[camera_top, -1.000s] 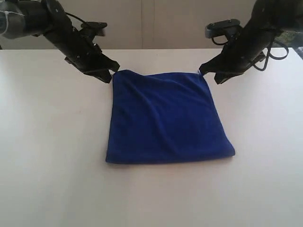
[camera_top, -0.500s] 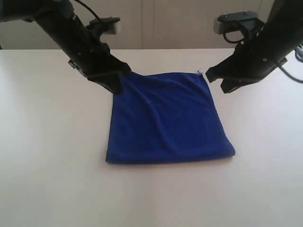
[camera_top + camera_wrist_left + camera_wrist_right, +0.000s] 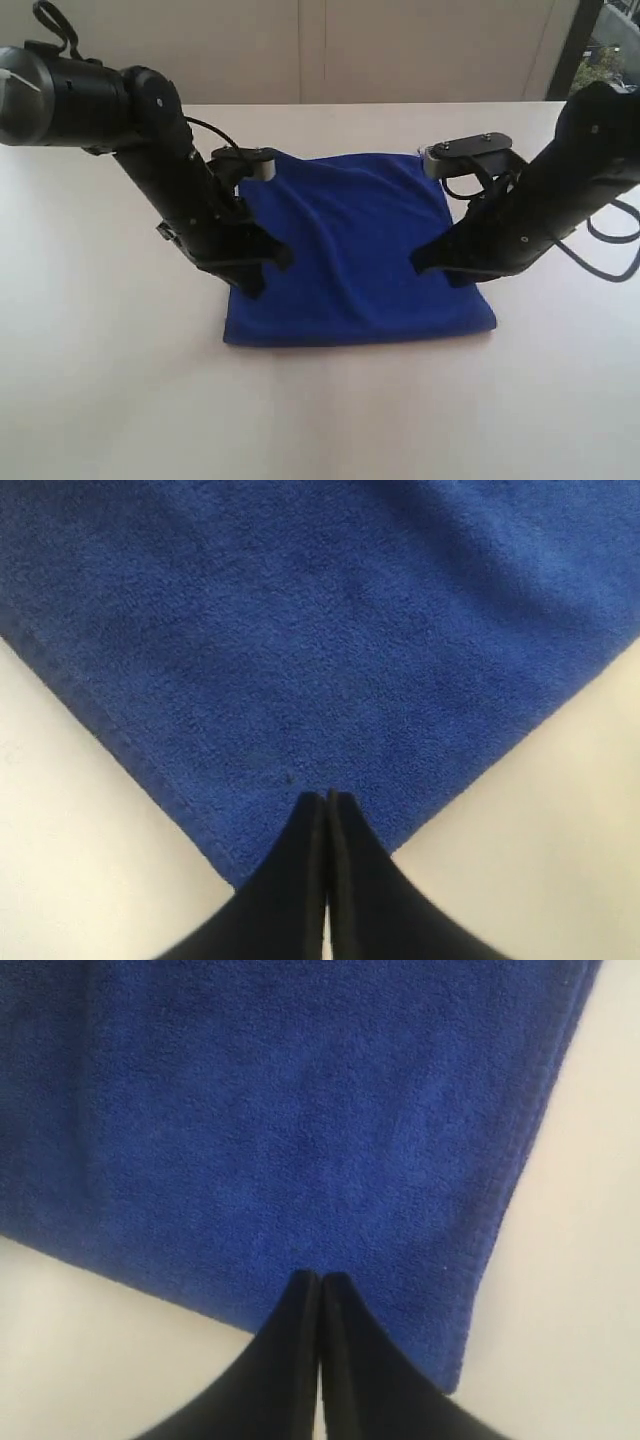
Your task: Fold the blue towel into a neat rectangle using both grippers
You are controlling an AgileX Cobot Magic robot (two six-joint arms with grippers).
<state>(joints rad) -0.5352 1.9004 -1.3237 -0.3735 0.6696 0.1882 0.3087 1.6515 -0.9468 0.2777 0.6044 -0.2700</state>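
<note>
Pointing at blue towel [image 3: 350,220] | wrist views alone: left gripper [image 3: 327,798], right gripper [image 3: 320,1278] closed

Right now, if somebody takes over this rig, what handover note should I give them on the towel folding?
Left pincer: shut, low at the left edge of the blue towel.
Right pincer: shut, low at the right edge.
Neither pincer has cloth pinched yet.
Towel: spread on the white table, roughly square, slightly wrinkled.
Done: no finished neat rectangle visible.
Left: open both pincers, grip the towel, then fold it.
</note>
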